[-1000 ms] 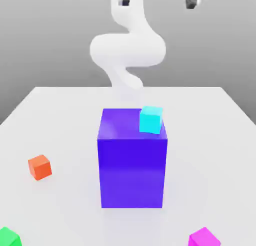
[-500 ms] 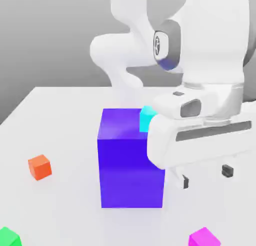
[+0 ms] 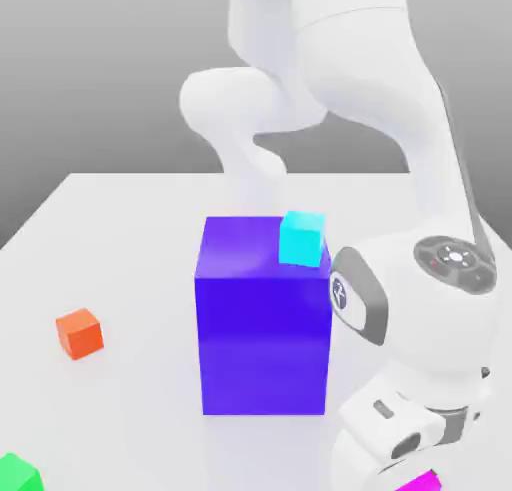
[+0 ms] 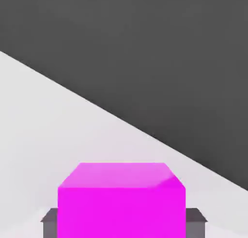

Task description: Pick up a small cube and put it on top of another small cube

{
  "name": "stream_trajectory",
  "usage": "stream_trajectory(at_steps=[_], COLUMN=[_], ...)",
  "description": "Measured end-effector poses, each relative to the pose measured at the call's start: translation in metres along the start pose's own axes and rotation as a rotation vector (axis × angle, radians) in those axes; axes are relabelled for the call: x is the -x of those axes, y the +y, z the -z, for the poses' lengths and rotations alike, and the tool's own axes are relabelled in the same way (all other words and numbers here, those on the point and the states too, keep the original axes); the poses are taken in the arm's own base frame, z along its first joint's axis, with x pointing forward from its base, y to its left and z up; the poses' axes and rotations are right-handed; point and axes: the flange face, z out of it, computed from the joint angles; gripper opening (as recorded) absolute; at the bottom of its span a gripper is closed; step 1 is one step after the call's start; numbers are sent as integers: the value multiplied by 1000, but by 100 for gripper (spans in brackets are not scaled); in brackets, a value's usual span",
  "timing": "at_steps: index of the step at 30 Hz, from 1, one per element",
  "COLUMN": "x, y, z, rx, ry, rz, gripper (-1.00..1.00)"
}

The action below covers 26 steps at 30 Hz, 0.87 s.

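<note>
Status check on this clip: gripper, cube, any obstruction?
Gripper shut on magenta cube, low at table. Cyan cube sits atop big purple block. Nothing blocking.

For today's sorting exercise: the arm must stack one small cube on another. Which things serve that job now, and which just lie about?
In the job: gripper, shut on the pink cube; table.

Lying about for now: big purple block, orange cube, green cube; the light blue cube might be the target.

Arm [image 3: 340, 69] is all glossy white, chunky rounded links like fat tubes. Grey round caps on the joints, one [image 3: 352, 297] with a little white logo, another with small red marks. Gripper [image 4: 121, 222] fingers [image 4: 195, 222] are dark grey, flat, blocky pads.
</note>
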Motion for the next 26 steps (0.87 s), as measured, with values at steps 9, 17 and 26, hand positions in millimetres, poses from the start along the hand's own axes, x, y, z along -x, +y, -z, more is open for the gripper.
stream_trajectory(at_steps=[9,17,26], x=[-40,-107,-120], y=[57,245,397], z=[63,87,58], rx=[6,7,-1], ry=[-2,-4,-2], rz=[-194,-746,-1160], gripper=[-100,-100,100])
